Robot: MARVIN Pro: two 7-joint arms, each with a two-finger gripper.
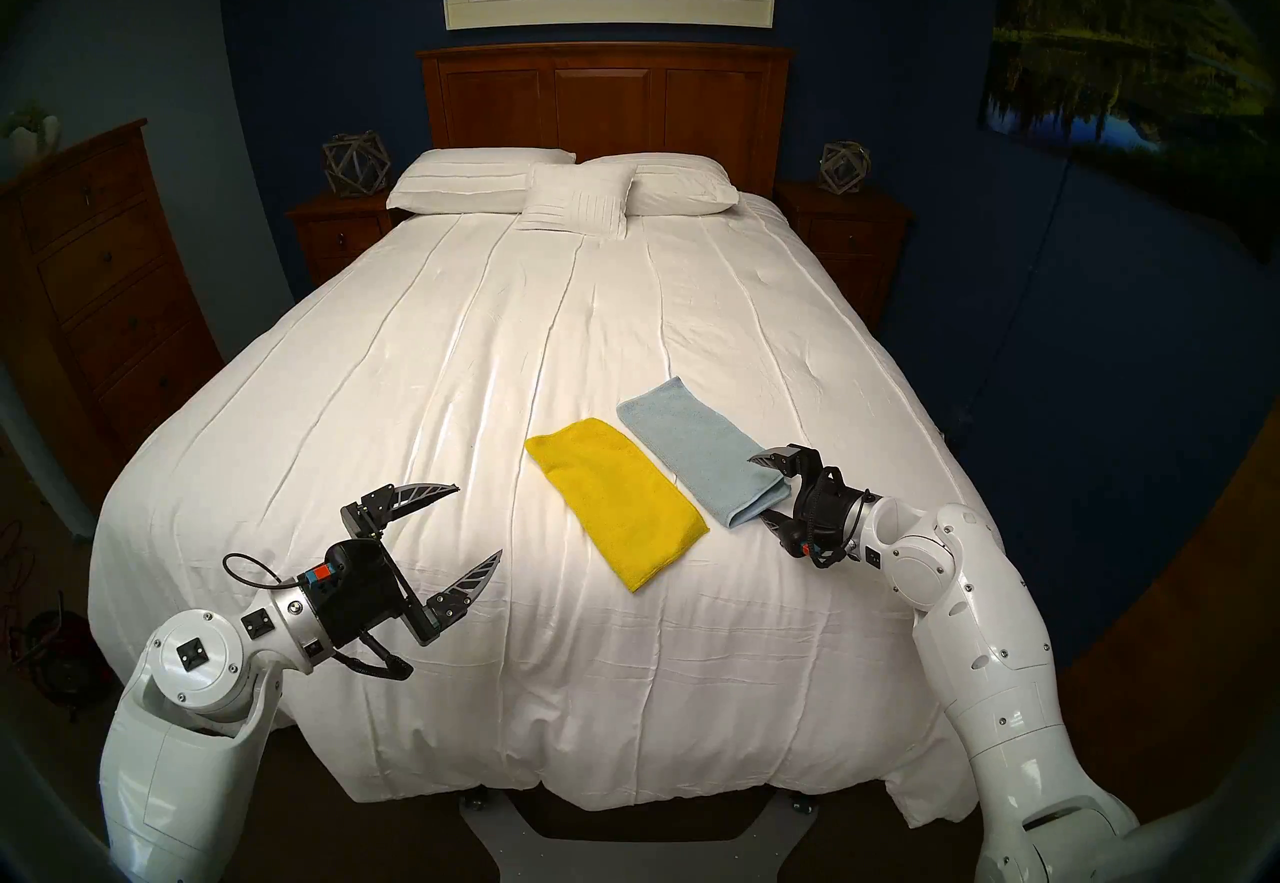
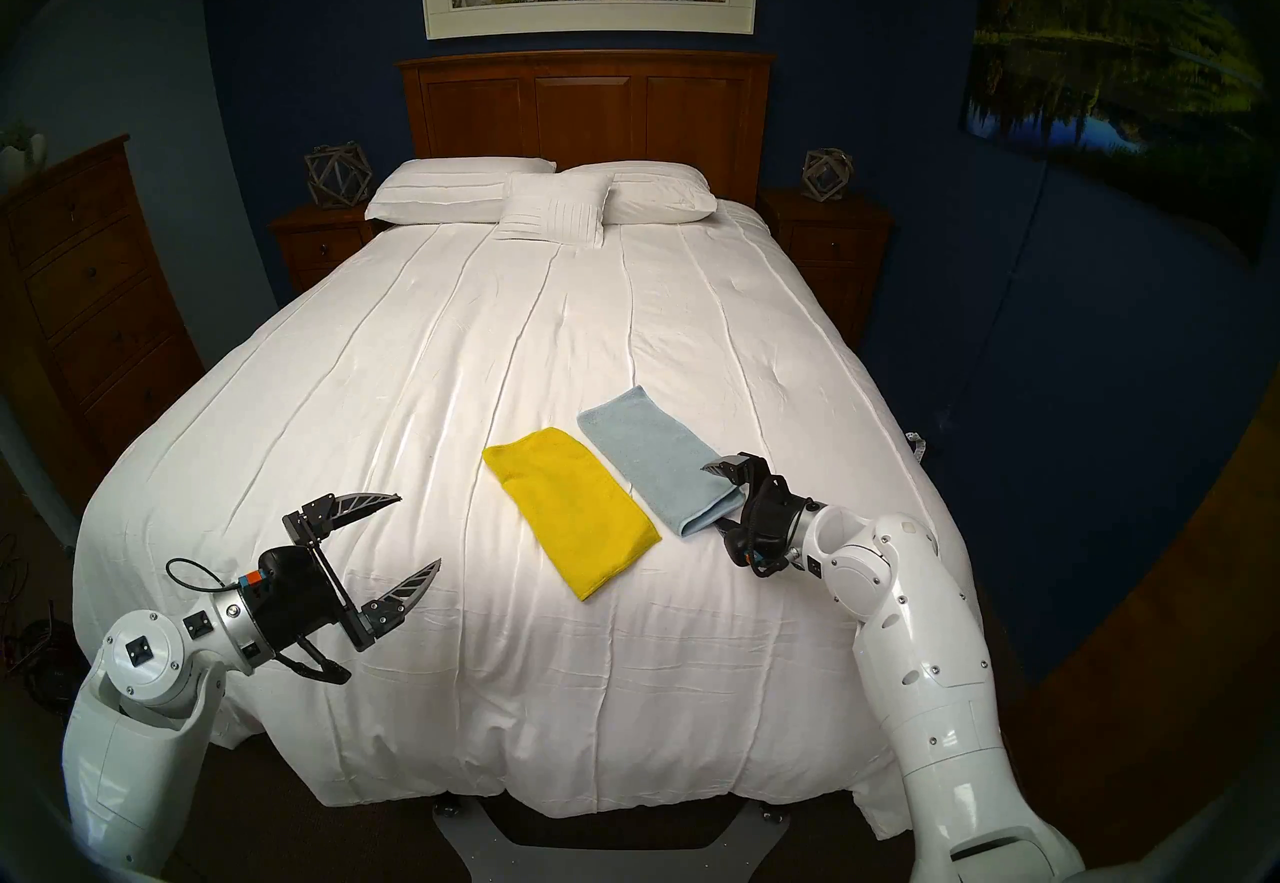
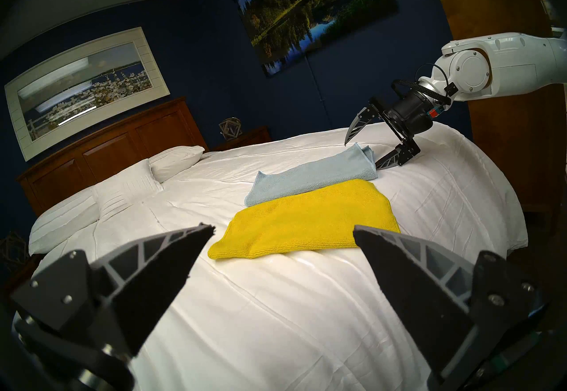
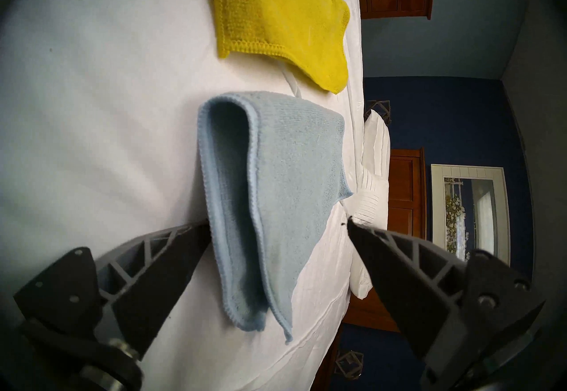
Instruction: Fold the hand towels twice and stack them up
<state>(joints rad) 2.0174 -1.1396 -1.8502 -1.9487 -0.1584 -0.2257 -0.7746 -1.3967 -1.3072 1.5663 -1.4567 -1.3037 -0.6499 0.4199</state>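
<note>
While both towels lie once-folded: second fold of blue towel (image 4: 276, 191) in hand.
Right fingers (image 4: 273, 227): wide, straddling its near end.
Next: close, lift, fold over.
Left fingers (image 3: 282, 230): wide, empty.

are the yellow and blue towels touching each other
Apart: the right wrist view shows white bedspread between the yellow towel and blue towel.
</note>
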